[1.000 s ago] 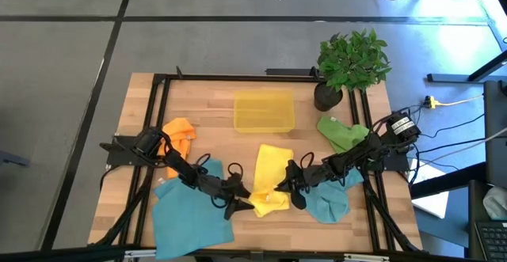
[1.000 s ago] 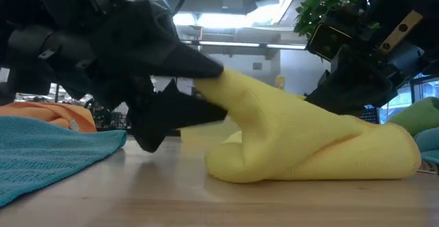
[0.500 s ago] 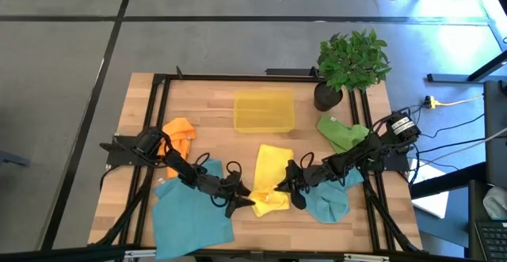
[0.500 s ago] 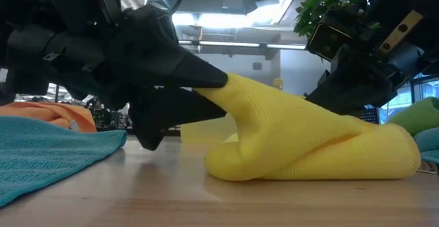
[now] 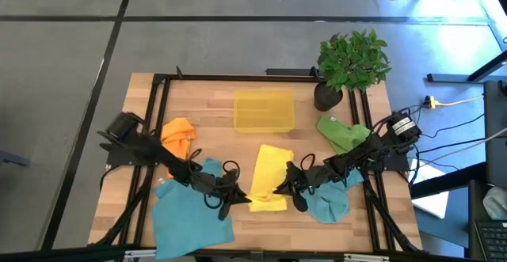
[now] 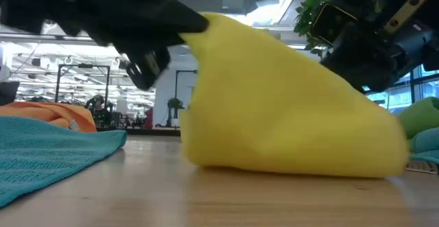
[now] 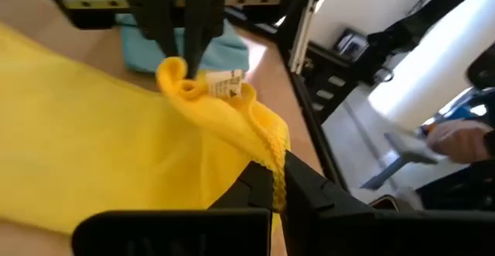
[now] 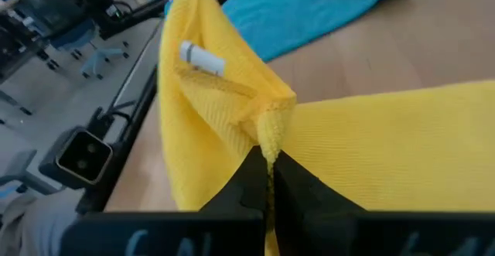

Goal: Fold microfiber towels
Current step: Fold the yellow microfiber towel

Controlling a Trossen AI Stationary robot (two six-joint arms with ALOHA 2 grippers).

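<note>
Left jaws (image 5: 240, 199): clamped on yellow towel's (image 5: 268, 176) near-left corner.
Right jaws (image 5: 279, 189): pinching its near-right corner.
Towel: mid-table (image 5: 214, 131), near edge lifted between both arms.
Axis: runs away from jaws toward bin (image 5: 264, 111).

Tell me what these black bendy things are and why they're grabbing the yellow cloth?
They are two robot arms at a wooden table. One picture looks down from above, one peeks across the tabletop, and two come from small cameras on the arms' wrists. The left gripper and the right gripper are pincers. Each is shut on a corner of the yellow towel, lifting its near edge so it can be folded. Also on the table: two teal towels, an orange towel, a green towel, a yellow plastic bin and a potted plant.
</note>
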